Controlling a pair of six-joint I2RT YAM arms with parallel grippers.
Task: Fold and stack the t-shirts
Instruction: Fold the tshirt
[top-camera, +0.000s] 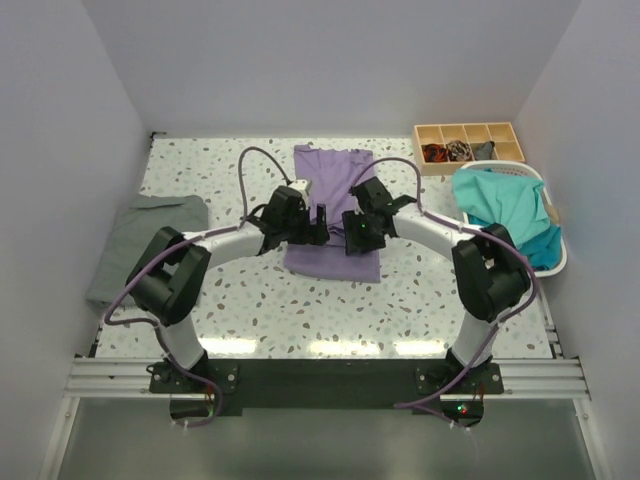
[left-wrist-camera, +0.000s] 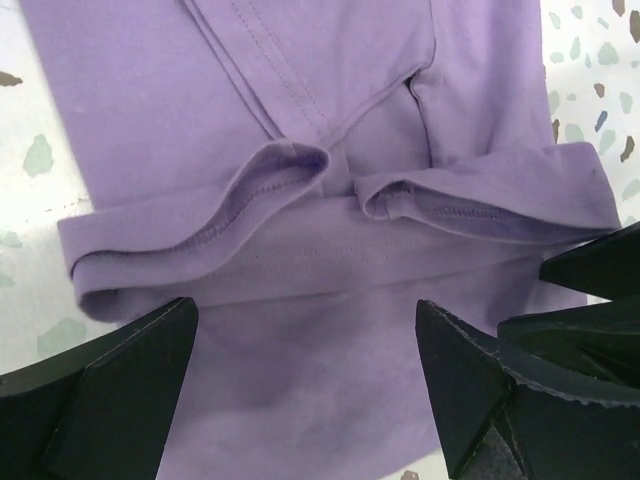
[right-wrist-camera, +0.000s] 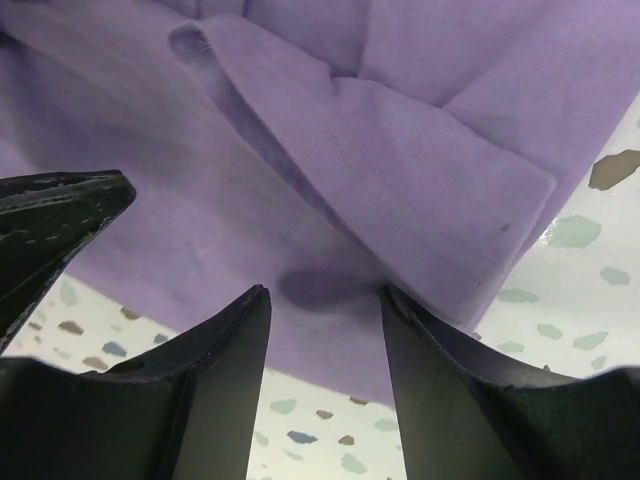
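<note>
Here we are looking at the lavender t-shirt (top-camera: 333, 170), which is lying at the middle of the speckled, terrazzo-patterned table (top-camera: 300, 310). It is folded into a long narrow rectangle running away from the arm bases. The soft knit is showing a matte surface, with stitched hems and a sleeve edge curling up into small open loops along the fold.

Both arms are reaching inward over its near half. The left claw (top-camera: 318, 222) is hovering over the cloth with its black wedge-shaped fingers spread wide apart and gripping nothing. In its wrist view, purple fabric is filling the gap between them. The right claw (top-camera: 352, 235) is likewise standing apart, its two matte black fingers framing a folded corner near the cloth's edge, with nothing pinched. A third dark wedge at the left of that view is probably the other claw's finger, though we cannot be sure.

The grey t-shirt (top-camera: 150, 245) is lying flat at the table's left edge, well apart. Teal t-shirts (top-camera: 505, 205) are sitting crumpled in the white basket (top-camera: 558, 262) on the right, just beside a wooden tray (top-camera: 468, 133) of square compartments.
</note>
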